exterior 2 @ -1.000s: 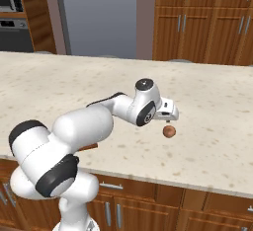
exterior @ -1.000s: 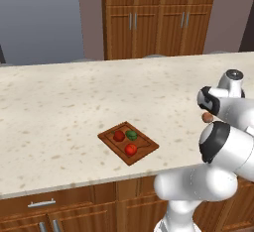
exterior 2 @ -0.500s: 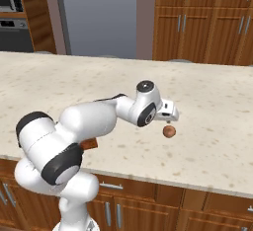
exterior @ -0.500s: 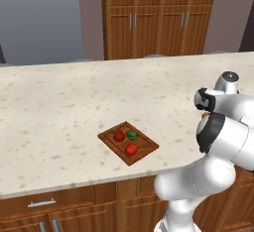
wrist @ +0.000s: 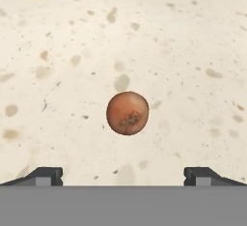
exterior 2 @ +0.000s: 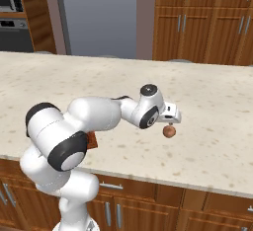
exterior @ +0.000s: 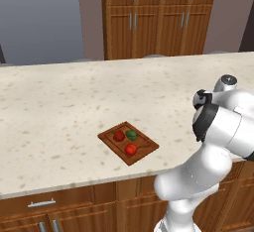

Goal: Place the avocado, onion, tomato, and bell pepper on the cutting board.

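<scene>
Onion (wrist: 127, 113) sitting on counter (wrist: 72, 36) under spread-wide claw (wrist: 123, 176); 3 other items lying on cutting board (exterior: 145, 149).

Even, bright, diffuse light; the pale speckled stone counter (exterior: 64, 102) shows no glare. The rendering is soft, slightly grainy and low in detail. The dull reddish-brown matte ball (wrist: 127, 113) at frame centre looks reasonably sharp.
</scene>
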